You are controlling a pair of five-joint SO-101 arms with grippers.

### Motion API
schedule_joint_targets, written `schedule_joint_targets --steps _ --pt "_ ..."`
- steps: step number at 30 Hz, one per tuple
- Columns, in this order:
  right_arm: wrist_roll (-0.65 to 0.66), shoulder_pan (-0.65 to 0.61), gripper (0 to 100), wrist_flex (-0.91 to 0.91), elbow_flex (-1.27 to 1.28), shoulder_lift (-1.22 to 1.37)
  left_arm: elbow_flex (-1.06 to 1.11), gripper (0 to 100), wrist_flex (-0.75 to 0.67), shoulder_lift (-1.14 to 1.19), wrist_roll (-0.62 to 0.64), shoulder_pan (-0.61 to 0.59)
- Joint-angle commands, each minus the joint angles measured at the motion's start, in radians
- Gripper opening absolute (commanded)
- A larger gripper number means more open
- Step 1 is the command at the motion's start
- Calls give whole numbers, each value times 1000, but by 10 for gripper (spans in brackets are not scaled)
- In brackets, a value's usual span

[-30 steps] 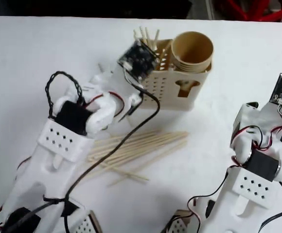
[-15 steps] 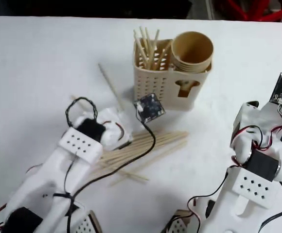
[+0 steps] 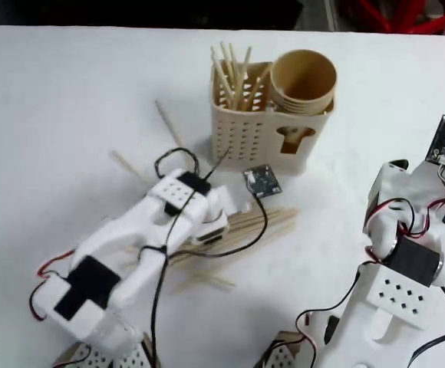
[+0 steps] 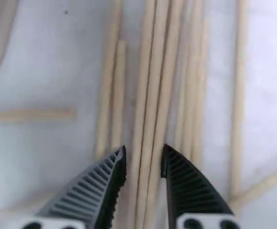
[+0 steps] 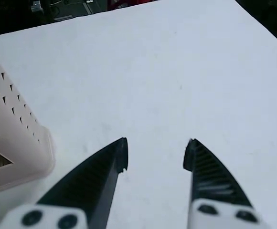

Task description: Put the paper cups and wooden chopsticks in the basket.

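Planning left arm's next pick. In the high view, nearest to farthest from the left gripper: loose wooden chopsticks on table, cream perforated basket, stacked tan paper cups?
1. Loose wooden chopsticks, on the table right under the left gripper.
2. Cream perforated basket, beyond the pile.
3. Stacked tan paper cups, in the basket's right compartment.

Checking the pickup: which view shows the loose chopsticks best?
The left wrist view: the chopsticks lie close up, a few inside the left gripper. The high view has an arm covering part of them. The right wrist view faces mostly empty table.
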Motion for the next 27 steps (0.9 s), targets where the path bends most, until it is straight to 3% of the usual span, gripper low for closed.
schedule_joint_targets --steps 1,7,13,27 --pt "-8 -13 201 -21 -6 -12 -80 139 25 22 -12 19" --pt "-8 -13 201 -21 -6 -12 -91 133 28 42 -11 19" --pt "-8 -13 201 -21 -6 -12 -83 20 38 45 -12 36" --pt "-8 -13 201 -21 -6 -12 -87 22 175 -85 -12 74"
